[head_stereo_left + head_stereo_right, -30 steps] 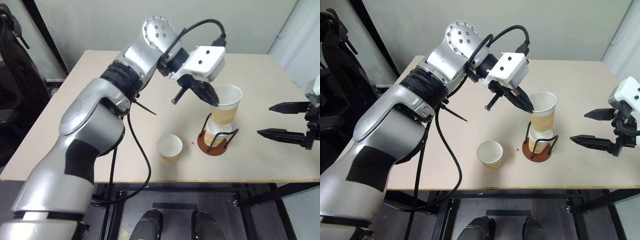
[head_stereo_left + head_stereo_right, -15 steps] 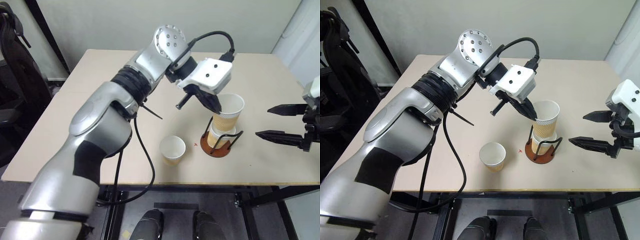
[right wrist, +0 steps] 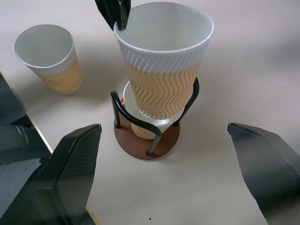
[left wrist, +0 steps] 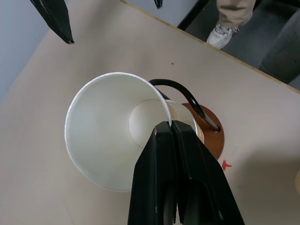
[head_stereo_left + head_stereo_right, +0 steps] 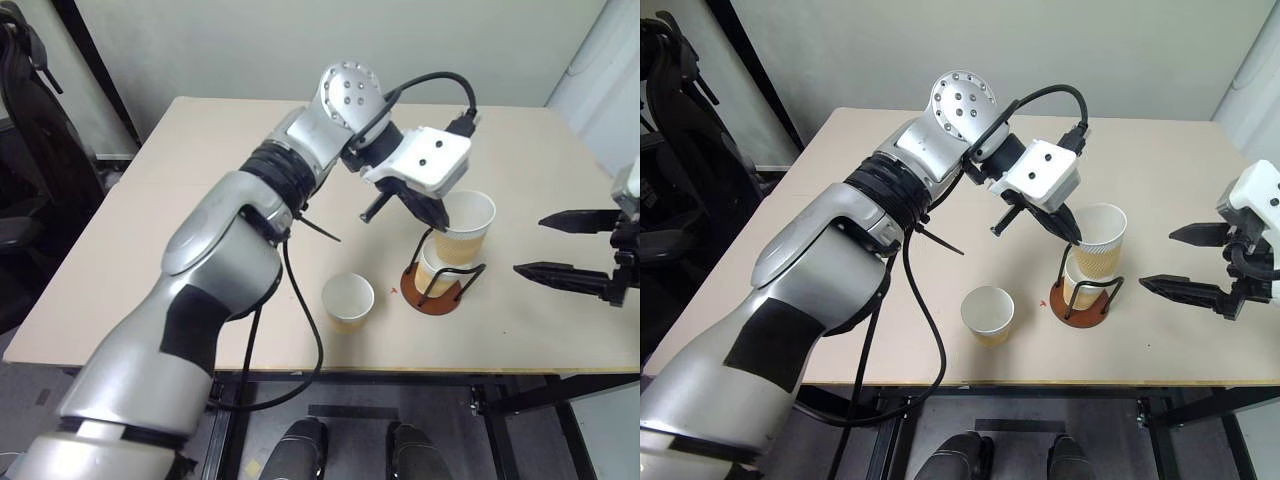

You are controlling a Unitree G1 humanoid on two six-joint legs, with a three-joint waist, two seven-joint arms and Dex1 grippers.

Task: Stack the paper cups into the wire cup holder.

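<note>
My left gripper (image 5: 443,224) is shut on the near rim of a paper cup (image 5: 468,222), one finger inside and one outside. That cup hangs slightly tilted, its bottom set into a second paper cup (image 3: 140,123) standing in the wire cup holder (image 5: 432,298). The holder's black wire loops (image 3: 123,112) rise around the lower cup from the brown disc base. A third paper cup (image 5: 347,302) stands upright on the table to the left of the holder. My right gripper (image 5: 528,244) hovers open to the right of the holder, holding nothing.
The tan table (image 5: 200,170) ends at its front edge just below the cups. A small red mark (image 5: 392,292) lies between the loose cup and the holder. A black chair (image 5: 25,150) stands off the table's left side. A person's shoe (image 4: 220,35) shows beyond the table's front edge.
My left gripper has brought the held cup down and a little to the right, so it sits deeper in the cup in the holder. The right gripper has stayed put.
</note>
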